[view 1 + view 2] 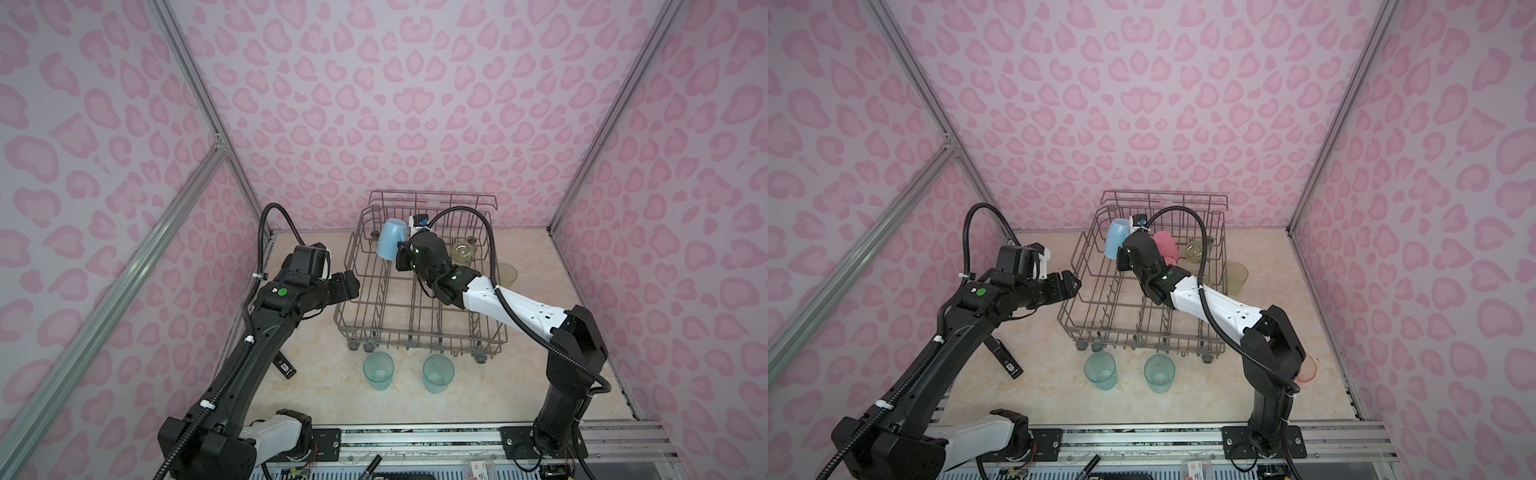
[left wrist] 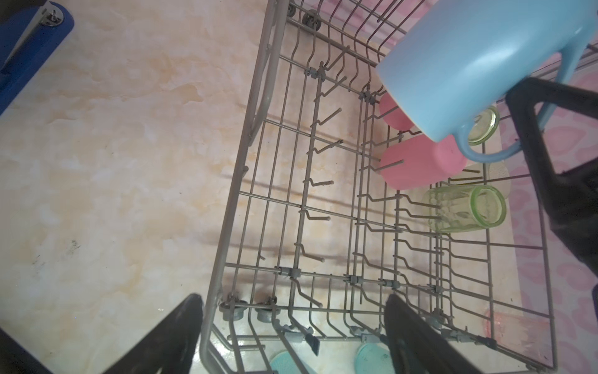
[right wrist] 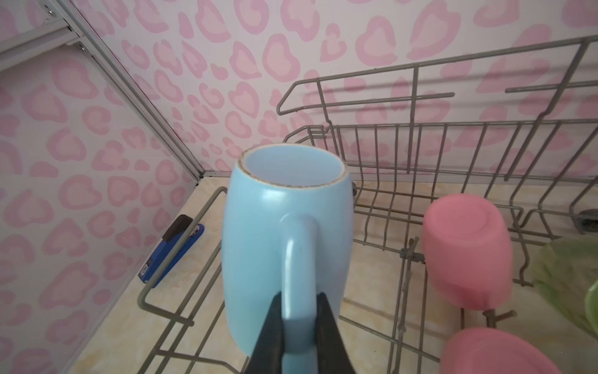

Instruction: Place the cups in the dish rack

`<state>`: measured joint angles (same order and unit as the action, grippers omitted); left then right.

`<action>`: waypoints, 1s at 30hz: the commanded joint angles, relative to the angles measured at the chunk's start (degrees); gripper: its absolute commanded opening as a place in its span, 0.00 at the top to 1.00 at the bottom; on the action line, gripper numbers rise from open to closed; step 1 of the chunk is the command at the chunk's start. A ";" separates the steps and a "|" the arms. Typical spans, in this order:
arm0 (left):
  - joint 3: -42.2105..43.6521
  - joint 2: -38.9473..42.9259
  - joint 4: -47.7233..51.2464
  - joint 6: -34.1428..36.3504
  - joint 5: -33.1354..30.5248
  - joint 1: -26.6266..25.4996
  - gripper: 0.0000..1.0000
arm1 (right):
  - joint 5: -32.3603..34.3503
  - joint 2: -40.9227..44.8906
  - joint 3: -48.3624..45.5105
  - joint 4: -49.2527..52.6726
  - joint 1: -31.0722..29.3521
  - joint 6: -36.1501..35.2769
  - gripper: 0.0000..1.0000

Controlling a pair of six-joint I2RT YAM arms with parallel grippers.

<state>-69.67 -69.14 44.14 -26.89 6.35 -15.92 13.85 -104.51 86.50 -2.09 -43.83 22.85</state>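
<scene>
Over the dish rack (image 1: 415, 318), right claw (image 3: 299, 299) holds mug (image 3: 259, 233) by handle; left claw (image 2: 293, 299) wide, apparently empty.

We take this for a robotics lab test cell. Pink blotch-printed wall panels (image 1: 415, 104), held in silver aluminium frame bars (image 1: 192, 83), close in beyond and to either side of the jaws. Under and beside the jaws, a grey wire dish rack on small wheels (image 1: 419, 332) stands on a cream marble-patterned tabletop (image 1: 540, 374). Behind them, two black-and-white robot arms (image 1: 519, 307) are bolted to a slotted metal rail (image 1: 415, 434).
</scene>
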 commanded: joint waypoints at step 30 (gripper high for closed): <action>9.11 -1.46 -12.54 5.69 6.21 3.07 0.00 | 3.87 -21.88 11.28 -19.97 3.58 -15.49 1.00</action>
<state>-60.64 -70.28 33.69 -22.24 11.79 -13.17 18.33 -125.43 96.82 -16.01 -40.21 6.57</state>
